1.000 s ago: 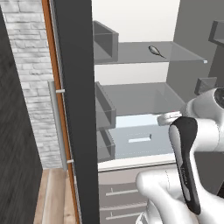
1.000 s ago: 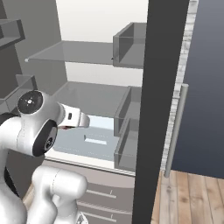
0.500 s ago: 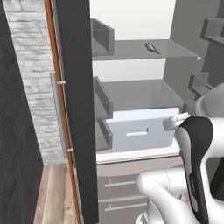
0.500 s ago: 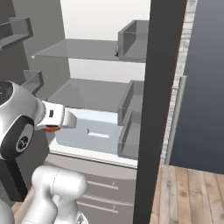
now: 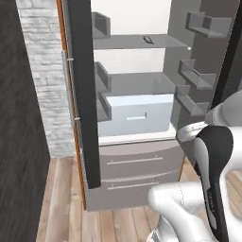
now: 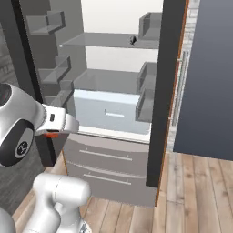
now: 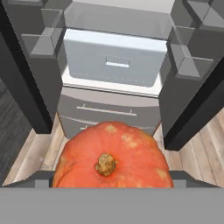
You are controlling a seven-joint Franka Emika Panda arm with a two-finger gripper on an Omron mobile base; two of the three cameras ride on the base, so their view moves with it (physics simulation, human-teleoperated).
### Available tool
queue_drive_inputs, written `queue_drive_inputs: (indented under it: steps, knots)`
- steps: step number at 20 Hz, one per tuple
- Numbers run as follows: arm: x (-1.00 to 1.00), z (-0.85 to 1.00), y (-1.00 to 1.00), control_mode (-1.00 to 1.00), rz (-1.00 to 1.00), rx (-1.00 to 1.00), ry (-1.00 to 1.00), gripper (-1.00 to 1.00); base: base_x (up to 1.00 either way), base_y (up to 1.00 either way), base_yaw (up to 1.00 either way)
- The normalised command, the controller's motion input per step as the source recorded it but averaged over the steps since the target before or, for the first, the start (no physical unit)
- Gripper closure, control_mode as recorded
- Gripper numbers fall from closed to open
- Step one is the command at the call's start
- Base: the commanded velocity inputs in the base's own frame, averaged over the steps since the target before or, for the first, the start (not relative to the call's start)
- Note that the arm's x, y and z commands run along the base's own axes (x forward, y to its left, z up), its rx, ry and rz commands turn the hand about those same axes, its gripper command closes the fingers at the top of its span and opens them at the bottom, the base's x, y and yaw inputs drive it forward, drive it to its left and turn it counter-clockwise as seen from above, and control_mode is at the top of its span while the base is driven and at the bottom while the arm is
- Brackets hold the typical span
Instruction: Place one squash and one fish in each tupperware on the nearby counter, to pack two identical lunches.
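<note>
I grip the squash (image 7: 111, 159) in my pincer (image 7: 111, 183) (jaws wide around it); swinging away from the fridge (image 7: 114, 61) could shake it loose.

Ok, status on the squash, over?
Claw closed around one squash, held clear of the open fridge. Small dark item on top shelf, likely a fish. Nothing blocking.

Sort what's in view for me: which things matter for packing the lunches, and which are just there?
Job: round orange-red squash, held; small dark object on the top fridge shelf, possibly a fish, too small to tell.
Just there: pale blue fridge drawer; grey door bins; grey bottom drawers.
</note>
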Motion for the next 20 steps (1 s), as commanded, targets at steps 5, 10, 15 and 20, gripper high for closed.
queue_drive_inputs:
  steps: [5, 10, 15, 20]
  knots:
    - [0.0, 0.0, 0.0, 1.0, 0.0, 0.0, 0.0, 1.0, -0.59, -0.38, 0.0]
    - [0.0, 0.0, 0.0, 1.0, 0.0, 0.0, 0.0, 1.0, -0.04, -0.84, 0.0]
    - [0.0, 0.0, 0.0, 1.0, 0.0, 0.0, 0.0, 1.0, 0.0, -1.0, 0.0]
    - [0.0, 0.0, 0.0, 1.0, 0.0, 0.0, 0.0, 1.0, 0.0, -1.0, 0.0]
